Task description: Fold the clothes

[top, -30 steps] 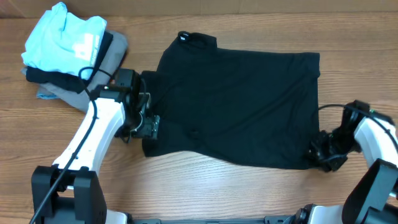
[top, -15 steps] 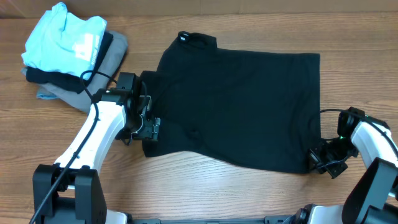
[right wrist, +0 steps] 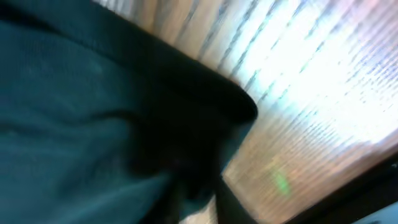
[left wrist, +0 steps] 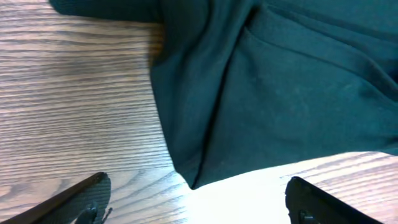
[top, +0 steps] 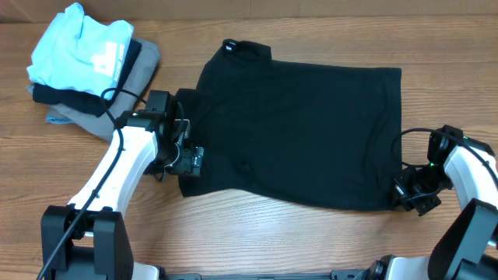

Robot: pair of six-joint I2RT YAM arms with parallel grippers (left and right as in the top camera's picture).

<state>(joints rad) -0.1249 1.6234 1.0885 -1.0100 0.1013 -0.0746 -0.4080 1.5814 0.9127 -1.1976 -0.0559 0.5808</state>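
Nearest the robot, bare wooden tabletop (top: 257, 241) runs along the front edge, and both white arms reach out over it. The left arm (top: 117, 175) slants in from the near left. Its fingers (left wrist: 74, 199) are spread wide above the near left corner of the black polo shirt (top: 296, 132). In the left wrist view only wood grain and the pointed corner of fabric (left wrist: 193, 177) lie between them, and nothing is clamped. The right arm (top: 471, 167) comes in from the near right, with its fingers (top: 412, 196) down at the shirt's near right corner, by the hem. The right wrist view is blurred and filled with dark cloth against bright wood. Those fingers are nearly closed, but I cannot tell whether they are pinching the fabric.

The shirt lies spread flat across the middle of the tabletop between the two arms, with its collar (top: 245, 50) at the far left corner. A loop of black cable (top: 117, 95) arches over the left arm's wrist, and another (top: 412, 134) curves over the shirt's right edge.

Farther off, in the far left corner, sits a pile of clothes. A light blue shirt with white print (top: 78, 47) is on top, a dark garment (top: 50, 92) shows beneath it, and a grey garment (top: 140, 70) lies under the right side. The pile is just beside the left wrist and apart from the black shirt.
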